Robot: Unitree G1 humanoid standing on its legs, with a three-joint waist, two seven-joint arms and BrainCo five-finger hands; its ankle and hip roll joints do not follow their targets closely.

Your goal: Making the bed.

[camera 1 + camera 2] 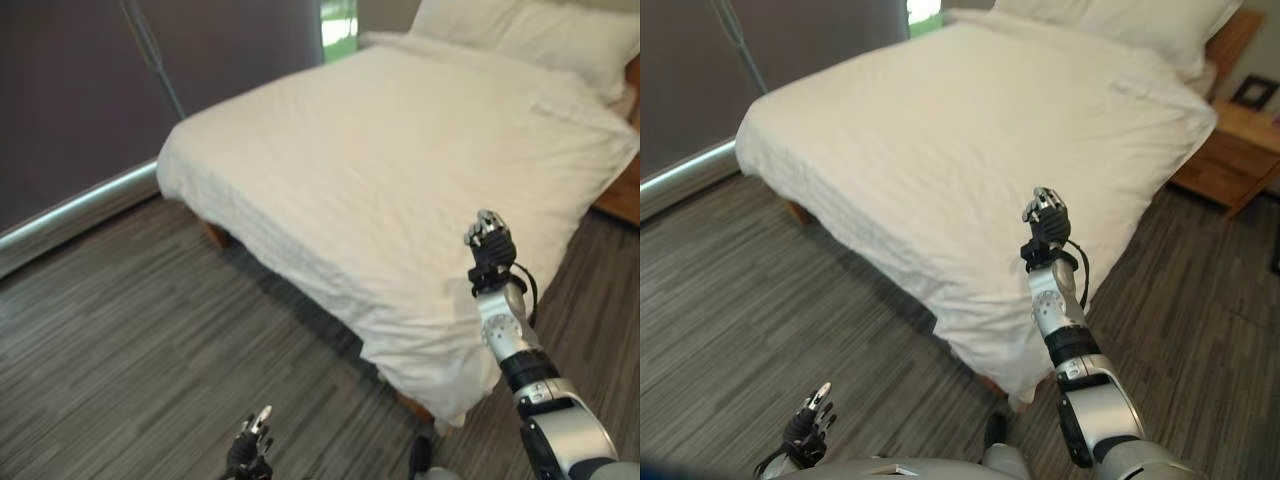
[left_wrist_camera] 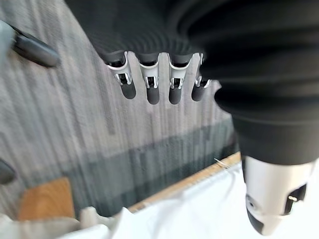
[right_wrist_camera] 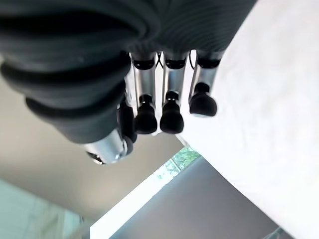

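Observation:
The bed lies under a smooth white duvet that hangs over its near corner. White pillows rest at the far head end. My right hand is raised over the bed's near right edge, apart from the cloth, with its fingers curled and nothing in them. My left hand hangs low over the carpet in front of the bed, its fingers relaxed and empty. In the left wrist view the duvet's hem and the wooden bed frame show past the fingers.
A wooden nightstand with a small picture frame stands right of the bed. A dark wall with a metal rail along its foot runs on the left. Grey striped carpet lies between wall and bed.

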